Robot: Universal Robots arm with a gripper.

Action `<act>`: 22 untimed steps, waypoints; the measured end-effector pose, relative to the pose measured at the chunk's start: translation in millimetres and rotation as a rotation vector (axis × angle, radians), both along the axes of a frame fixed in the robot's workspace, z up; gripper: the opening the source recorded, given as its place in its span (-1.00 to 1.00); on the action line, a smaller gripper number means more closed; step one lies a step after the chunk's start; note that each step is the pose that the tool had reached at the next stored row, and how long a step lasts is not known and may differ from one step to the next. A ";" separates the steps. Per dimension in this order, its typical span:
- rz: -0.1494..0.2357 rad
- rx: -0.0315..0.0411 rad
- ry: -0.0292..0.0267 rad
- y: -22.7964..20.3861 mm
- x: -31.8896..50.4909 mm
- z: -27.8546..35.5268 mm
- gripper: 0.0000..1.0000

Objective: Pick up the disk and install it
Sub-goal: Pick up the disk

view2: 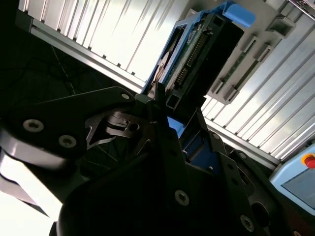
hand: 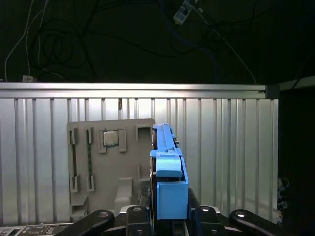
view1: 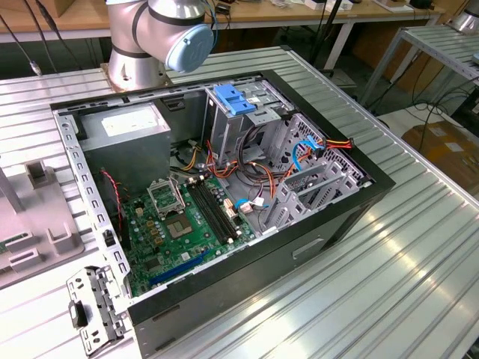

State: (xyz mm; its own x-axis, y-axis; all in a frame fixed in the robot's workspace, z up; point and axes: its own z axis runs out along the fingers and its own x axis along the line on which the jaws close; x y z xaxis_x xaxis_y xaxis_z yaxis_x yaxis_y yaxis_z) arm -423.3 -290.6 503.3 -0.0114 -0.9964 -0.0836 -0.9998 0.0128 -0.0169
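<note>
Clamping the disk (hand: 168,162) edgewise in hand (hand: 170,220)

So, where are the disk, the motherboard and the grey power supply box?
disk (hand: 171,191), first wrist view, on its light-blue side rail.
motherboard (view1: 147,241), exterior view, on the green board surface.
power supply box (view1: 127,161), exterior view, on its grey side wall.

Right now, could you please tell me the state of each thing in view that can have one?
disk, held on edge in the end effector, not in the computer case.
end effector, shut on the disk.
computer case, lying on its side, open, interior exposed.
blue bracket, seated atop the metal cage.
</note>
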 end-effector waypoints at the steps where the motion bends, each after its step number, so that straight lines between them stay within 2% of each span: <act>1: 0.000 0.0000 0.0000 -0.1 0.5 0.0 -0.26; 22: 0.000 0.0000 0.0001 -1.0 11.8 0.1 -0.26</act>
State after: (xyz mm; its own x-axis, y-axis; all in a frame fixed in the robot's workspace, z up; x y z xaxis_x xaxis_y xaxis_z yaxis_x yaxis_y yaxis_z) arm -411.6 -291.7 503.4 -0.0113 -0.9964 -0.0835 -0.9998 0.0128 -0.0167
